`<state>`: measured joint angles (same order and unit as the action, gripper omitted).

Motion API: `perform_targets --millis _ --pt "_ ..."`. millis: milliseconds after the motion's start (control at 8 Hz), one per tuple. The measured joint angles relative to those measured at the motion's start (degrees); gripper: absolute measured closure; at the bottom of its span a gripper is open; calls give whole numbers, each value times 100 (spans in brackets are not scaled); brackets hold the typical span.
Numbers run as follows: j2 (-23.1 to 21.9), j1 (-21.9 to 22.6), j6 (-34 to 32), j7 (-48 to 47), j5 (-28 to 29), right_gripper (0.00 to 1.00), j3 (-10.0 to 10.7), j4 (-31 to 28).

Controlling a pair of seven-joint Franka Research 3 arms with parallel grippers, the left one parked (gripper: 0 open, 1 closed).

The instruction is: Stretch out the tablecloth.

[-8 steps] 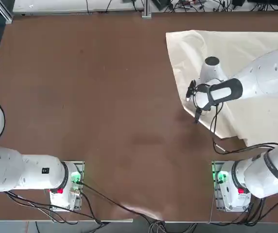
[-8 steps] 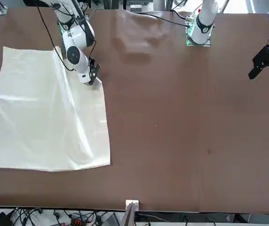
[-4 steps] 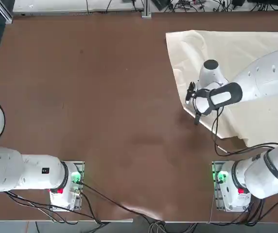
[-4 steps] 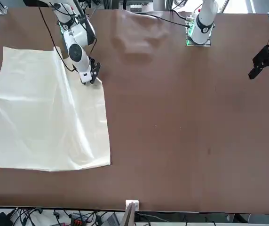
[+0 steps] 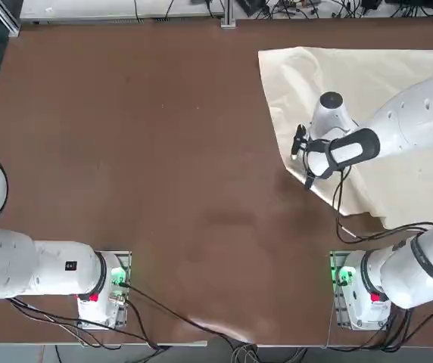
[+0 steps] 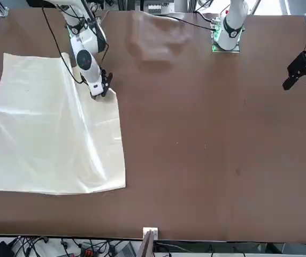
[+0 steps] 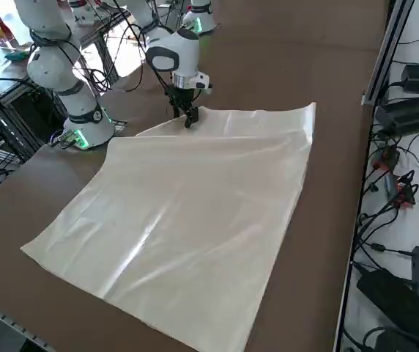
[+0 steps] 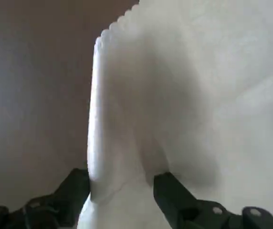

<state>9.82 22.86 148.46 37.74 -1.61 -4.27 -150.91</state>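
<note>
The cream tablecloth (image 5: 375,83) lies mostly flat with soft creases on the far right part of the brown table, also seen in the front view (image 6: 40,134) and the right side view (image 7: 195,198). My right gripper (image 5: 308,178) points down at the cloth's corner nearest the table's middle (image 6: 100,95) (image 7: 187,119). In the wrist view the tablecloth (image 8: 198,71) lies broad beneath the gripper (image 8: 122,183), its edge by the left finger. The two fingers still stand apart, one at the cloth's edge and the other over the cloth.
Bare brown table (image 5: 141,151) stretches to the left of the cloth. A black cable (image 5: 337,204) hangs from my right wrist over the cloth's near edge. Beyond the table's far edge lie cables and power units (image 7: 407,95).
My right gripper has come down onto the cloth's corner and shifted slightly. Its fingers have begun to draw together.
</note>
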Motion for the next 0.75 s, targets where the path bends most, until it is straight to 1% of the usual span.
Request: perform_targets --millis 125,375,500,625,750 --pt "-9 -43 27 60 -3 40 0 1" --pt "-100 -85 24 87 -2 66 -11 1" --pt "-135 -147 129 94 -4 85 -3 1" --pt "-145 -263 286 109 -13 91 14 17" --pt "-148 -409 390 126 -28 91 52 73"
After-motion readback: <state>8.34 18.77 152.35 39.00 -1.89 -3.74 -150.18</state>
